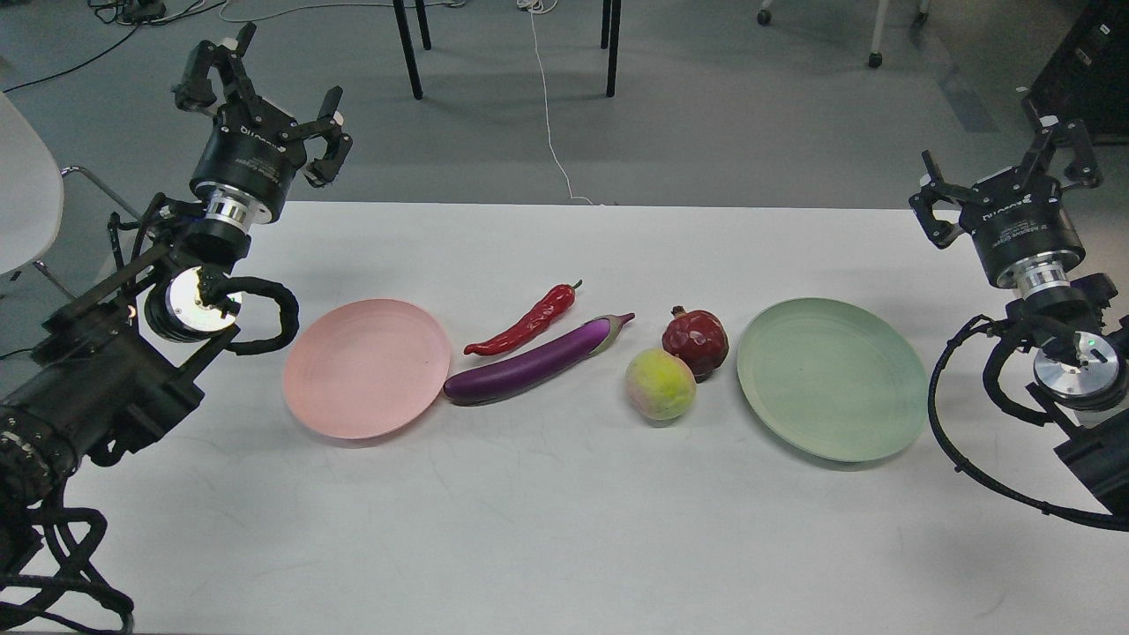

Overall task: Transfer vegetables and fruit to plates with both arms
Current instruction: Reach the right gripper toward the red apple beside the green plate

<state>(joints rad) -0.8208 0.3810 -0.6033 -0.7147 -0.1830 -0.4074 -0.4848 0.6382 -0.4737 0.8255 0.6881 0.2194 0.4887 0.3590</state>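
Note:
On the white table lie a red chili pepper and, just in front of it, a long purple eggplant whose blunt end touches the rim of the pink plate. A dark red pomegranate and a yellow-green peach sit side by side left of the green plate. Both plates hold nothing. My left gripper hangs open above the table's far left corner. My right gripper hangs open past the far right corner. Neither holds anything.
Black cables loop beside both arms near the table's side edges. Beyond the table's far edge are grey floor, black chair legs, a white cord and a white chair at the left.

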